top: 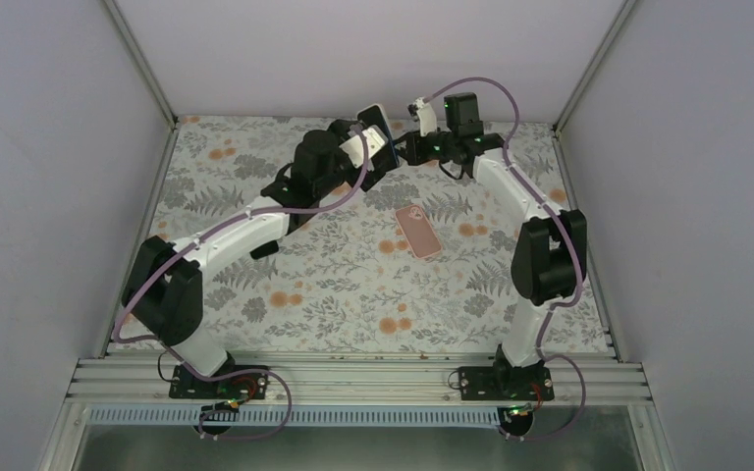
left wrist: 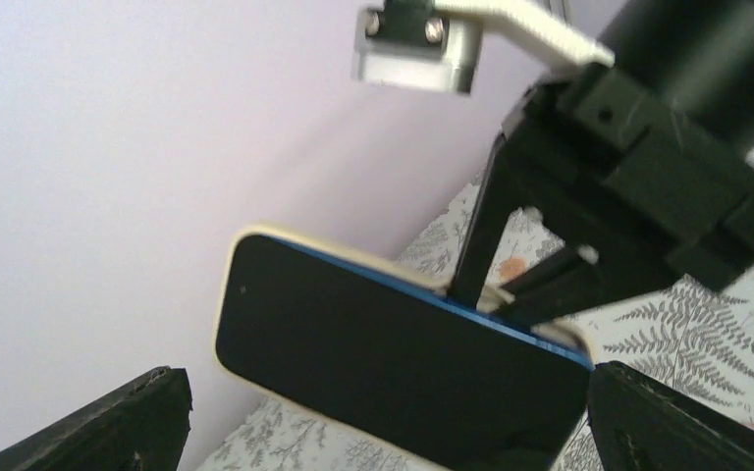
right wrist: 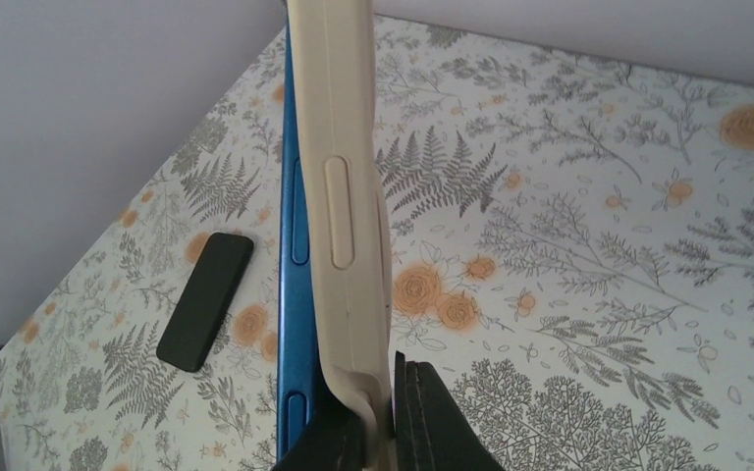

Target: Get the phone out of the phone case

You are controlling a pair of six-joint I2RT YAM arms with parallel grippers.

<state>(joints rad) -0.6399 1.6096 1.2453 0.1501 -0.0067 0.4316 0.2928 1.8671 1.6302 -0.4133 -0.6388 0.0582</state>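
Note:
The phone (left wrist: 393, 363) has a black screen and a blue edge (right wrist: 295, 294) and sits in a cream case (right wrist: 339, 147). It is held in the air over the far middle of the table (top: 378, 123). My left gripper (left wrist: 385, 375) is wide open, not holding the phone, and also shows in the top view (top: 368, 139). My right gripper (right wrist: 381, 378) is shut on the cream case's edge near a corner, where the case bends away from the blue edge. The right gripper also shows in the left wrist view (left wrist: 496, 292) and the top view (top: 409, 147).
A pink phone-sized slab (top: 418, 232) lies flat on the flowered table mid-right. A black phone-sized slab (right wrist: 205, 300) lies on the table under the left arm. Grey walls close the back and both sides. The arm bases stand at the near edge.

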